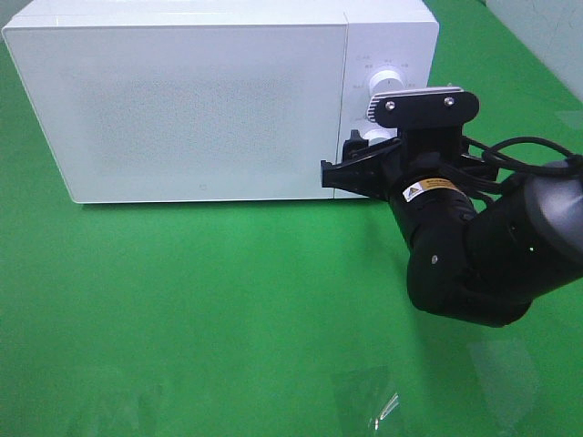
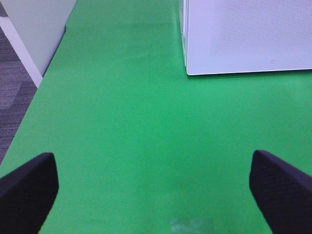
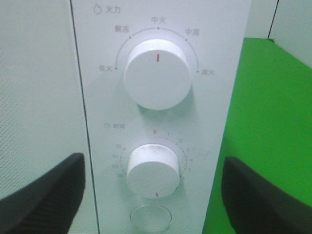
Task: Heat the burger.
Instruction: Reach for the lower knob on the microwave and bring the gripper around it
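Burger isn't visible in any view. It's poss. behind the microwave [image 1: 200, 100] door [image 1: 182, 109], which is shut & frosted, so can't tell.

Right gripper [image 3: 153, 195] sits in front of the microwave's control panel, released & holding nothing. Its fingers [image 3: 44, 195] are wide apart either side of the timer knob [image 3: 153, 169] w/o touching it, & both are cut off by the frame edge. Power knob [image 3: 157, 73] is above the timer knob, red mark straight up. The round clear button [image 3: 151, 219] below the timer knob is wholly in view. In the exterior view the right arm blocks the lower panel.

Left gripper [image 2: 155, 190] is also released & empty, over the green mat [image 2: 136, 122], well apart from the microwave's door-side corner. Only its fingertips show.
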Controlling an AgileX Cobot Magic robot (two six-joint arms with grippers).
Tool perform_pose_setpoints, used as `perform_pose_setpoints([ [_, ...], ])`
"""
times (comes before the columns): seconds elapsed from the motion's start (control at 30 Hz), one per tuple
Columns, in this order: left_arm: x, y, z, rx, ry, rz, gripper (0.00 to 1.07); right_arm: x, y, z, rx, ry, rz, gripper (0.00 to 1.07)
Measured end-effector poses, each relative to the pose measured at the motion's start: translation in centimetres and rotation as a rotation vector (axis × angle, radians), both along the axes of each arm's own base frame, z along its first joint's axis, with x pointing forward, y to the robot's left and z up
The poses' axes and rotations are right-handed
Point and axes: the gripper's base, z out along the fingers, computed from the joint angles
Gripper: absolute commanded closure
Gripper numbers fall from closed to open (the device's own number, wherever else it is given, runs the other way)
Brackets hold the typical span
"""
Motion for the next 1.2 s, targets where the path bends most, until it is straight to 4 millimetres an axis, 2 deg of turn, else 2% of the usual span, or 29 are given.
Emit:
perform_pose_setpoints([
  [0.63,0.0,0.0,0.0,0.0,0.0,0.0,0.07,4.0,0.2,-2.7,0.014,0.008,-0.037,0.31],
  [1.0,0.0,0.0,0.0,0.002,0.0,0.001,0.07,4.6,0.3,-4.3,0.007,0.072,-0.012,0.32],
  [1.2,0.0,0.0,0.0,0.002,0.0,0.001,0.07,4.6,0.2,-4.2,0.013,0.081,-0.014,0.31],
])
